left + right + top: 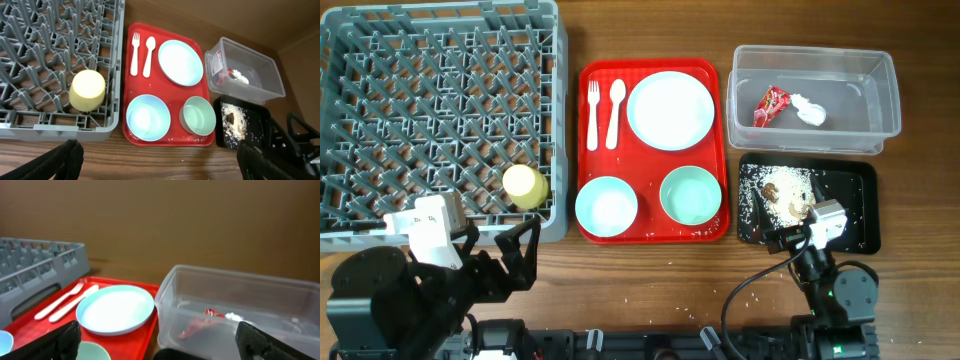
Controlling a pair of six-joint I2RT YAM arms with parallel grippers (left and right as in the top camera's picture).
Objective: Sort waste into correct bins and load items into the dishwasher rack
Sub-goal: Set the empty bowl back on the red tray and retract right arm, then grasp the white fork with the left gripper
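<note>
- While both arms sit on either side of the flat red serving tray [582,150], the left gripper [160,150] and right gripper [161,341] are spread wide, holding nothing.
- On the red tray: pale blue round plate [671,110], white plastic fork [592,115], white plastic spoon [614,112], one pale teal bowl [606,206], a second teal bowl [691,195].
- Large square grey plastic crate [420,90], left of the tray: just a yellow cup [524,186], in the corner nearest it.
- Clear plastic rectangular tub [885,100], right of the tray: red-and-white crumpled wrapper [771,104] beside a white tissue wad [809,110].
- Shallow black rectangular tray [850,215], also right, nearer: brownish food scraps [785,192] with rice-like grains.
</note>
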